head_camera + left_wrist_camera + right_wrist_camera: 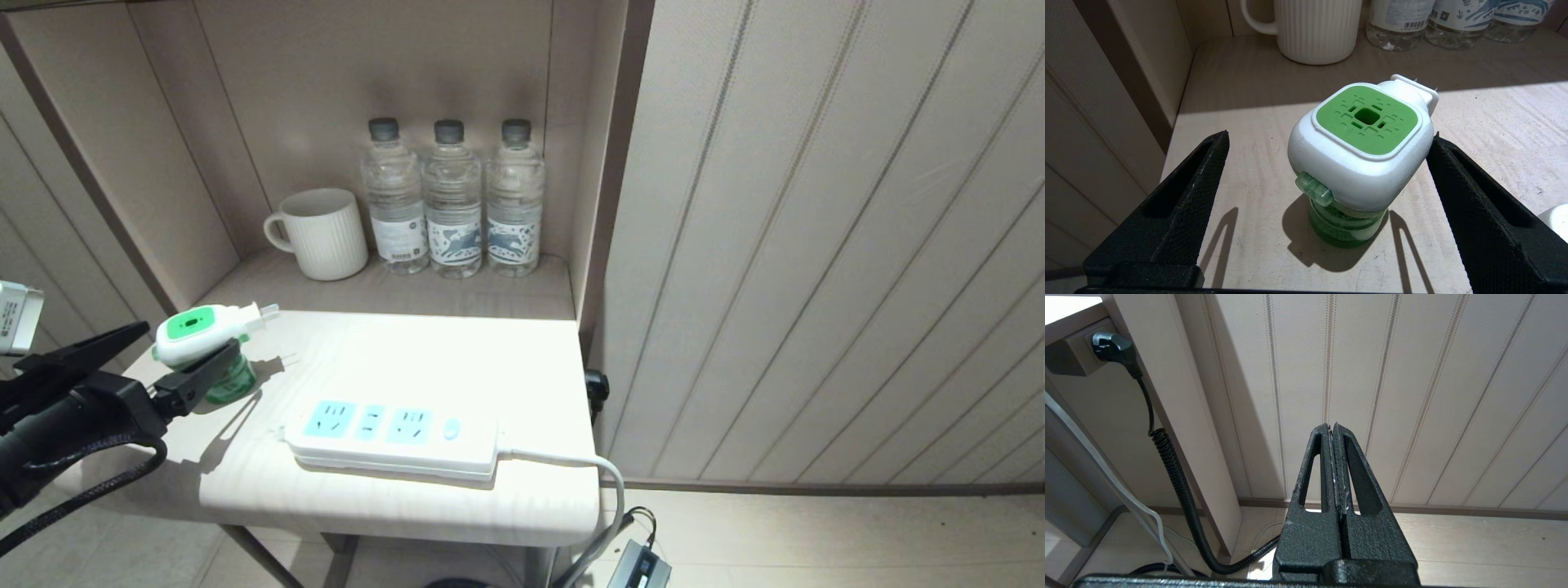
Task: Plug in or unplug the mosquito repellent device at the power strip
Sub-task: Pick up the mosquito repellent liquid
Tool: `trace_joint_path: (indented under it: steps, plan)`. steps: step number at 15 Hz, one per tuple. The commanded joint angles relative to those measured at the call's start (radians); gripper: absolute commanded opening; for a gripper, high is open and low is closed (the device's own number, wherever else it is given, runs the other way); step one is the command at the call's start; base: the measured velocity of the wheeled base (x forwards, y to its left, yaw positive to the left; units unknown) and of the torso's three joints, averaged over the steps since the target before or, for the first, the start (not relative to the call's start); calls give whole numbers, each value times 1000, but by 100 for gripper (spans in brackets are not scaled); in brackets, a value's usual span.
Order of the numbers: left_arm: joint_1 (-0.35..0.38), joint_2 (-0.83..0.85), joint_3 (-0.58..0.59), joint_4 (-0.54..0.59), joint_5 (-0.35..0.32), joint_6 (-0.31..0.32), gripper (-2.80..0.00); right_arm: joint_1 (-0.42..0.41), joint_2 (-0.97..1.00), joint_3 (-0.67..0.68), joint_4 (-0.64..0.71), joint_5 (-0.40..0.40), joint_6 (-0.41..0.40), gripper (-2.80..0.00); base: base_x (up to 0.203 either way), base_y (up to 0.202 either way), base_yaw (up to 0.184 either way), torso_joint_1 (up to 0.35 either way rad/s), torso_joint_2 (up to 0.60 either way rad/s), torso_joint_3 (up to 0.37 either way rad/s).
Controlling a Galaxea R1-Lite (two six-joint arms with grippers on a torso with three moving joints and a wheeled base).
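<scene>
The mosquito repellent device point(200, 331) stands upright on the white table point(457, 359), left of the power strip point(392, 433) and not plugged in. Its white head with green top point(1365, 118) sits on a green bottle point(1345, 226), and the prongs point(268, 310) point toward the back right. My left gripper point(193, 334) is open around the head. In the left wrist view one finger point(1449, 171) is right beside the head and the other finger point(1204, 171) stands well apart. The right gripper point(1332, 426) is shut and empty, low beside the table, facing the wall panel.
A white ribbed mug point(322, 233) and three water bottles point(453, 200) stand in the alcove behind the table. The strip's white cord point(571, 464) runs off the right edge. A black plug point(1112, 345) with a coiled cable point(1175, 473) hangs at the table's side.
</scene>
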Motion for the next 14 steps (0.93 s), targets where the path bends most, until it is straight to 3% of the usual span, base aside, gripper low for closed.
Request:
trace_joint_path:
  steps: [1, 14]
  plan:
    - [2, 5, -4, -6, 0, 0, 0, 0, 0, 0, -1, 0, 0, -280, 0, 0, 0, 0, 0, 0]
    - [0, 90, -46, -51, 0, -3, 0, 0, 0, 0, -1, 0, 0, -280, 0, 0, 0, 0, 0, 0]
